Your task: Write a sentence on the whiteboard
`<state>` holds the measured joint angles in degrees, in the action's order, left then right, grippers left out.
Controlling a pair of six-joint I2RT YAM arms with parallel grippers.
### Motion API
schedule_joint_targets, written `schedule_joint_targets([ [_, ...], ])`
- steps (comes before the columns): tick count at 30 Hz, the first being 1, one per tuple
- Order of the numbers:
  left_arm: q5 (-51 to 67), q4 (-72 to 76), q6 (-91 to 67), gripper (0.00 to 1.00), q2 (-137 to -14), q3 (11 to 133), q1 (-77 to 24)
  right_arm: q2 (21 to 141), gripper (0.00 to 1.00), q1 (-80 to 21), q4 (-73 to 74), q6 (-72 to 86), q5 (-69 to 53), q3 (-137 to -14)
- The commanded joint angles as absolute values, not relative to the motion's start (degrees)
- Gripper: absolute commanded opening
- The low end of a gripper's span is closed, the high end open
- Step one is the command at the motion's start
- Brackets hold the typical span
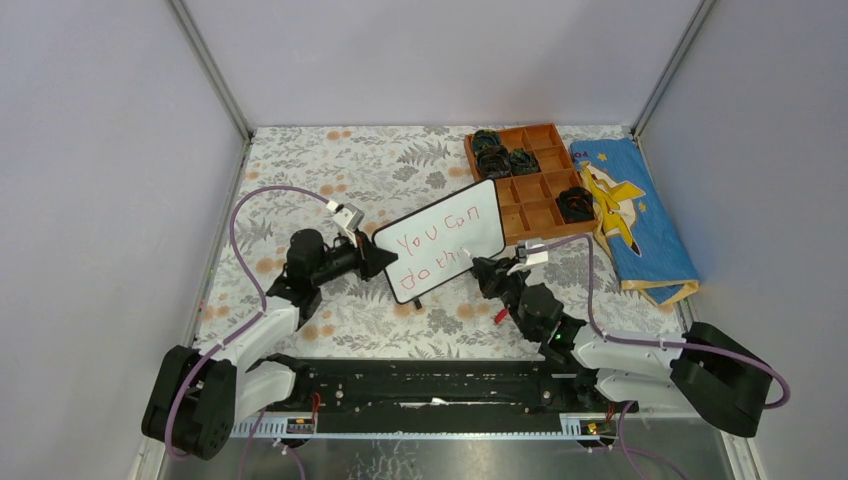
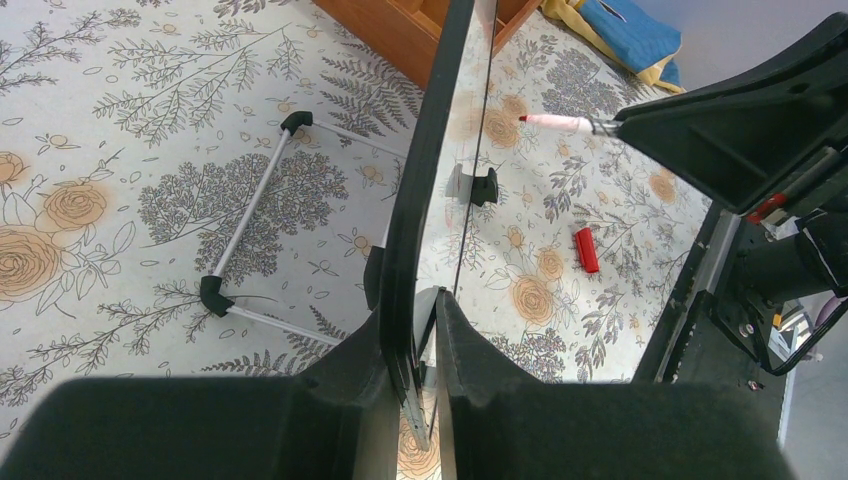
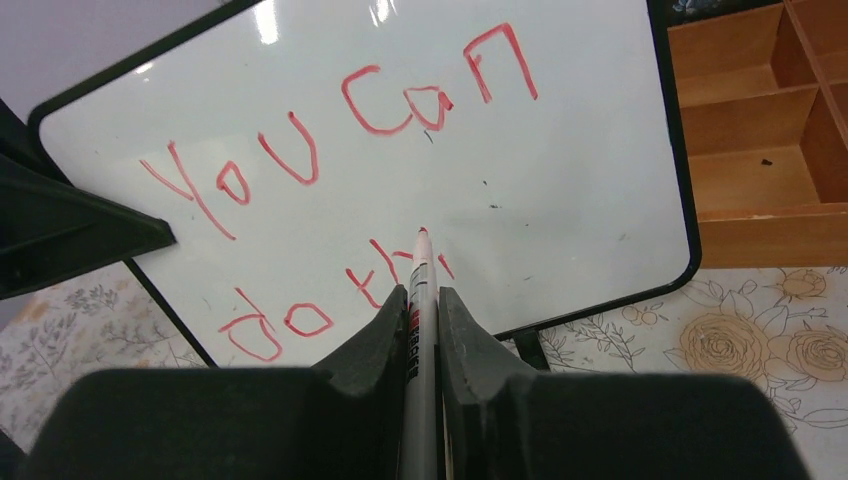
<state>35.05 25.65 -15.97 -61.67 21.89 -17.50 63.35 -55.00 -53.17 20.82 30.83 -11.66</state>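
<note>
Table (image 1: 330,170) with floral cloth, grey walls on three sides. The board (image 1: 470,225) stands tilted at mid-table, its far right corner just beside the tray (image 1: 545,205). The left claw (image 2: 415,310) is closed on the board's left edge. The right claw (image 3: 422,300) is closed on a marker (image 3: 419,285), tip at the lower line; contact cannot be confirmed. The sentence (image 3: 300,178), in red, reads "You Can" above and "do th" below. A red cap (image 2: 586,249) lies on the table near the board

Robot lab booth: blank grey walls (image 1: 100,150) enclose floral tablecloth (image 1: 400,160).
</note>
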Motion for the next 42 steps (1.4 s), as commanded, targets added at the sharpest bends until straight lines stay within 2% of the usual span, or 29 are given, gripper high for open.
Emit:
schedule_joint_targets([
  [1,29.0,19.4,-10.2,0.12,-62.6,21.6,-17.5,59.7,0.0,-54.7,-51.2,19.9,32.3,-13.7],
  [21,28.9,19.4,-10.3,0.13,-62.3,21.5,-17.6,63.9,0.0,-48.1,-51.9,21.7,28.8,-13.8],
  [42,28.8,19.6,-10.5,0.13,-62.9,21.6,-17.6,64.9,0.0,-48.1,-55.4,19.9,24.6,-13.9],
])
